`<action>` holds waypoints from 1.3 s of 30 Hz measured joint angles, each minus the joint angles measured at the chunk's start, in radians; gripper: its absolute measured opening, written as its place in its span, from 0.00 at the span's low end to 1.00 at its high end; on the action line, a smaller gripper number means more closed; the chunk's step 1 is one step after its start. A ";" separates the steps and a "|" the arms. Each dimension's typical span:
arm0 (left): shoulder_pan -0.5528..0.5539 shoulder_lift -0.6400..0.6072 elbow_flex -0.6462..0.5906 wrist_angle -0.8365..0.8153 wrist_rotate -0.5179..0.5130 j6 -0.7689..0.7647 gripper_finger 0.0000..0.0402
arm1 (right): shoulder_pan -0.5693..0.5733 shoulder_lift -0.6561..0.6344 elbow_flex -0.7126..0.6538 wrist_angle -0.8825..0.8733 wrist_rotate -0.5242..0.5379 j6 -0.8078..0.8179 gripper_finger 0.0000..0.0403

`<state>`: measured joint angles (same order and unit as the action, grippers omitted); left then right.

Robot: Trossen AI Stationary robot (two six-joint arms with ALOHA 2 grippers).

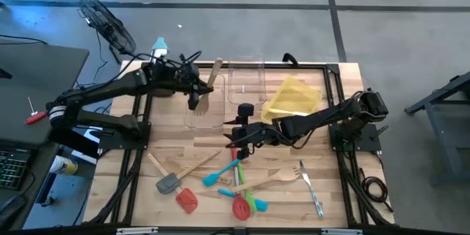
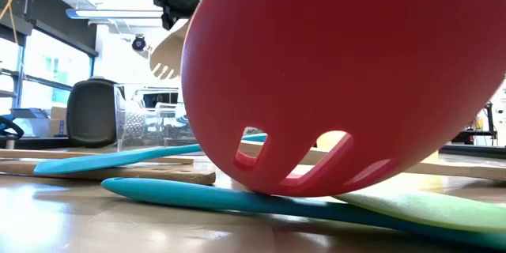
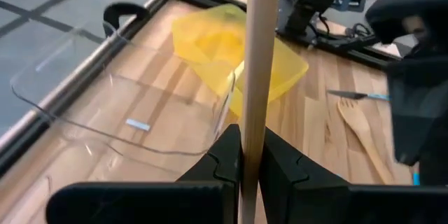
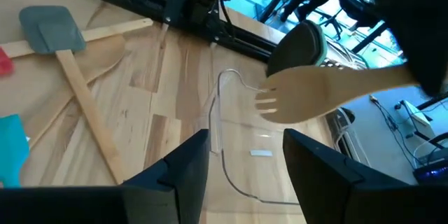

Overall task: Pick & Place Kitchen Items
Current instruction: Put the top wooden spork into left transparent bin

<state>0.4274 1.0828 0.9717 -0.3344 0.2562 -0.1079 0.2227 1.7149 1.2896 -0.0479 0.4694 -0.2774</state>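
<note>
left gripper (image 1: 195, 90) – jaws clamped on wooden fork (image 1: 213, 76), handle upright, tines hanging above clear tray (image 1: 246, 82) | right gripper (image 1: 239, 136) – jaws parted, empty, nearer to utensil heap (image 1: 220, 180) lying worktop-front just beyond

Two robot arms, two clear plastic trays (image 1: 228, 92), one yellow tray (image 1: 294, 97), and roughly ten long-handled utensils (image 1: 228, 176) scattered on the table (image 1: 161, 139), one wooden fork (image 4: 315, 94) aloft.
</note>
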 joint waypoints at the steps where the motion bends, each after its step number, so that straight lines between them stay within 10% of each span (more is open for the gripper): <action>1: 0.000 0.000 -0.011 0.004 0.000 -0.001 0.05 | 0.000 0.000 0.000 0.000 0.000 -0.004 0.44; 39: 0.000 0.000 -0.319 0.284 0.025 -0.054 0.05 | 0.000 0.000 0.000 -0.008 -0.001 0.018 0.44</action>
<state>0.4274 1.0828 0.6524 -0.0509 0.2813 -0.1623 0.2226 1.7153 1.2896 -0.0560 0.4683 -0.2592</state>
